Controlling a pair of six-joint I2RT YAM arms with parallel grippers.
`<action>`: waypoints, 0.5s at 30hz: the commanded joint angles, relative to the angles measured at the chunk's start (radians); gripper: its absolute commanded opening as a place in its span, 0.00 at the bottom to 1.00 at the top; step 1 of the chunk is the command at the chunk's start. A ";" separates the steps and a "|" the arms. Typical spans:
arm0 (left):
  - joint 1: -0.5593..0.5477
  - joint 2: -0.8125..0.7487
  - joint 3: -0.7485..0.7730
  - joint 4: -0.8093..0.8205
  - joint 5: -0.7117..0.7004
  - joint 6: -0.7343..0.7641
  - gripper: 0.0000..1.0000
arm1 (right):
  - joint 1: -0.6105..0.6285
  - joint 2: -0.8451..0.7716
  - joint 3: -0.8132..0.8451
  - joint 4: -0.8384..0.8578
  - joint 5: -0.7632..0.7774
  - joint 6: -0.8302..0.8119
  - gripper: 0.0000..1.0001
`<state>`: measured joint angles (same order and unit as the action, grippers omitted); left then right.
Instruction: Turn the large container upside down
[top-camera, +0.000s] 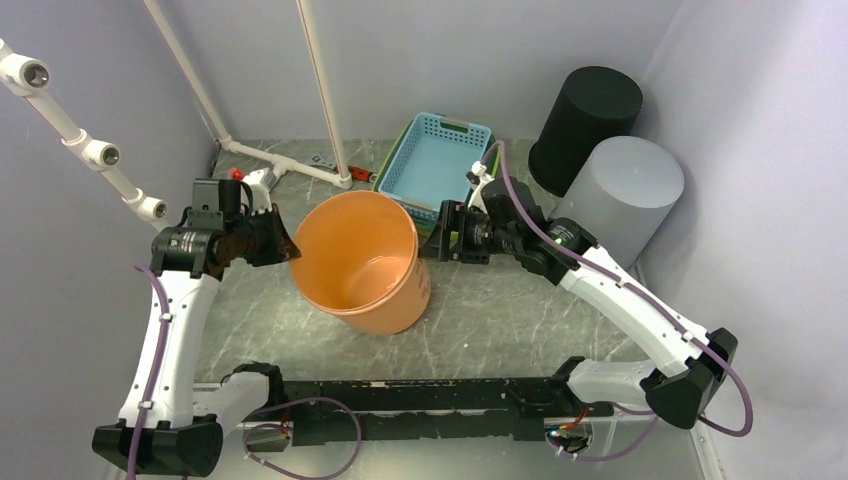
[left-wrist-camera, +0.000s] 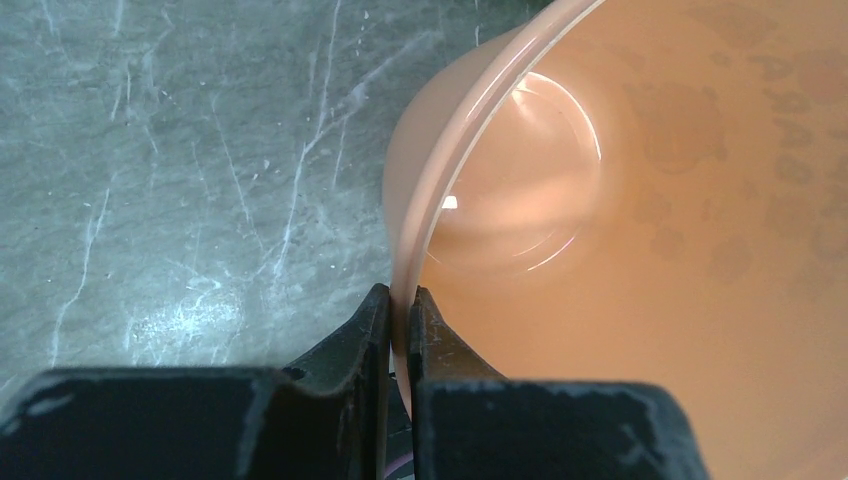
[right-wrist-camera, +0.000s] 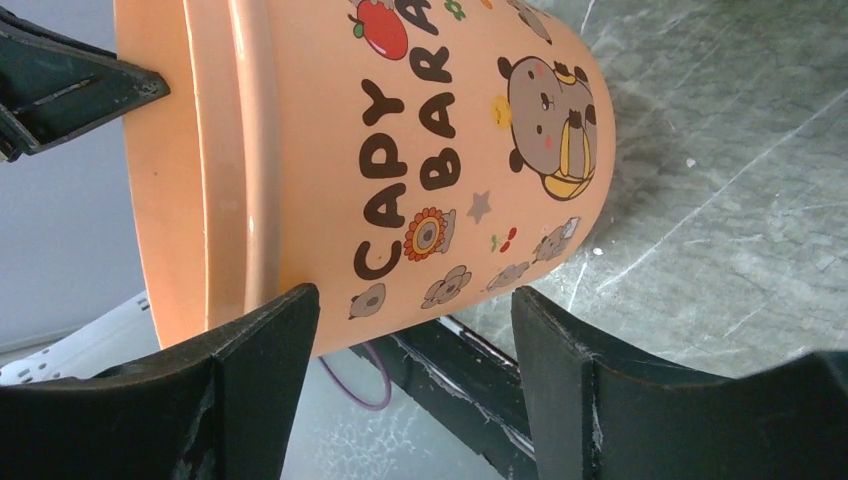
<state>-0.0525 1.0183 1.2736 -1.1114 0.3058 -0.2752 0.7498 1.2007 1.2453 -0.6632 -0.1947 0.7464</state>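
Legible marking, right wrist view: the large orange container (right-wrist-camera: 330, 120) carries "CAPY" and "BARA" on its outer wall as two lines of dark brown capitals. Both lines run sideways in my view. The frame edge clips the last A.

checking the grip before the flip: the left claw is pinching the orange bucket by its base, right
Not the base. The left claw is pinching the orange bucket by its rim, with the thin wall caught between its shut jaws. The left wrist view shows it.
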 joint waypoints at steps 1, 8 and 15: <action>-0.034 -0.011 0.010 0.037 0.018 -0.023 0.03 | 0.000 -0.009 0.048 -0.010 -0.021 -0.008 0.73; -0.066 0.003 0.010 0.021 -0.049 -0.034 0.03 | 0.000 -0.078 0.100 -0.113 0.179 0.012 0.73; -0.170 0.038 0.023 0.042 -0.108 -0.061 0.03 | -0.002 -0.117 0.070 0.005 0.066 0.031 0.71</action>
<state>-0.1623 1.0462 1.2736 -1.1255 0.2047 -0.2916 0.7486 1.1000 1.2911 -0.7490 -0.0864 0.7593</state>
